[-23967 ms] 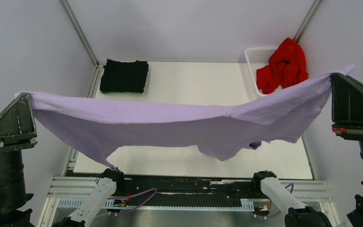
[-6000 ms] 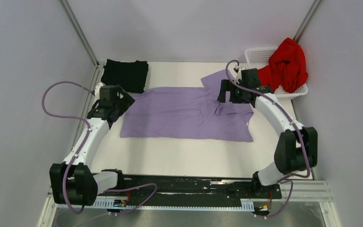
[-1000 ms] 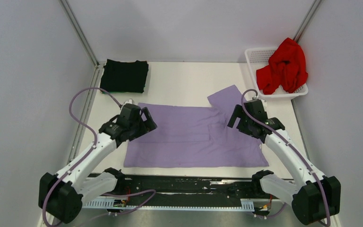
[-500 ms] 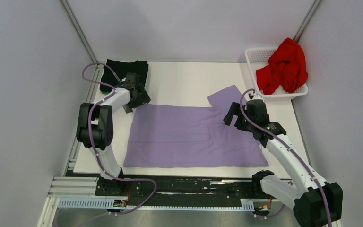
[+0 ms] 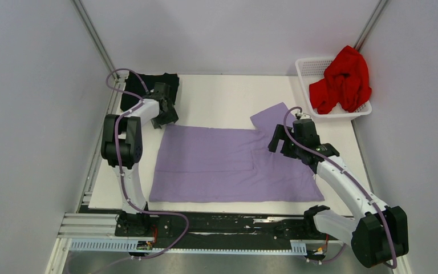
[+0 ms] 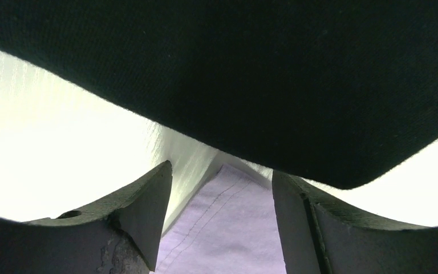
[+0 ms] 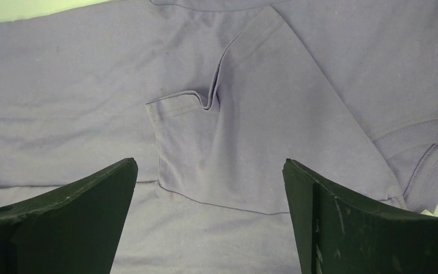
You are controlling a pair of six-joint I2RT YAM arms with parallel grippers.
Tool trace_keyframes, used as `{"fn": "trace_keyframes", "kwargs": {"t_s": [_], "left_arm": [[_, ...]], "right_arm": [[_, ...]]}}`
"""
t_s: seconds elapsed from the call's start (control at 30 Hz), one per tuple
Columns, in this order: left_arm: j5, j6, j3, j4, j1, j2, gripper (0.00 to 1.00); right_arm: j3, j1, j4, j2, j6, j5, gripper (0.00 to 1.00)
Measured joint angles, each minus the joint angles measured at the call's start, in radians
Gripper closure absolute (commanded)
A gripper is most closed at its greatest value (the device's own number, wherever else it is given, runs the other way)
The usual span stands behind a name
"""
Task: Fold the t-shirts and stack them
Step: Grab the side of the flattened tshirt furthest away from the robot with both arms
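Note:
A lavender t-shirt (image 5: pixel 228 162) lies spread flat mid-table, one sleeve folded in over its body (image 7: pixel 274 114). My left gripper (image 5: pixel 165 118) is down at its far left corner. In the left wrist view the left gripper (image 6: pixel 221 171) stands open, the hemmed lavender corner (image 6: pixel 234 228) lying between its fingers. A folded black t-shirt (image 6: pixel 234 74) lies just beyond, at the far left (image 5: pixel 148 85). Over the shirt's right side my right gripper (image 5: pixel 278 141) hovers, its jaws wide open (image 7: pixel 210 165) and holding nothing. A red t-shirt (image 5: pixel 342 80) is heaped in the basket.
The white lattice basket (image 5: pixel 307 67) stands at the far right corner, against the wall post. A black rail (image 5: pixel 222 228) carrying the arm bases runs along the near table edge. White walls close in on both sides.
My left arm swung from the shirt's left edge out to its far left corner beside the black t-shirt, and its jaws are now closing. The right gripper moved to the left.

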Motion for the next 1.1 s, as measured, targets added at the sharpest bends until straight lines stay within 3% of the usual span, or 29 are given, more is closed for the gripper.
{"fn": "trace_keyframes", "kwargs": {"t_s": [0.37,0.7,0.83,1.0,1.1], "left_arm": [[-0.039,0.02,0.063,-0.081,-0.019,0.04,0.48],[-0.108,0.02,0.111,-0.152,-0.088,0.065,0.58],[-0.137,0.018,0.111,-0.172,-0.098,0.066,0.72],[-0.16,0.016,0.124,-0.201,-0.102,0.076,0.98],[-0.165,0.018,0.127,-0.215,-0.102,0.077,1.0]], "right_arm": [[0.0,0.0,0.001,0.002,0.0,0.021,0.0],[-0.01,0.0,0.002,0.002,0.0,0.054,0.0],[-0.01,0.0,0.002,0.002,0.0,0.061,0.0],[-0.01,0.0,0.002,0.002,0.0,0.071,0.0],[-0.01,0.0,0.002,0.008,0.0,0.082,0.0]]}}
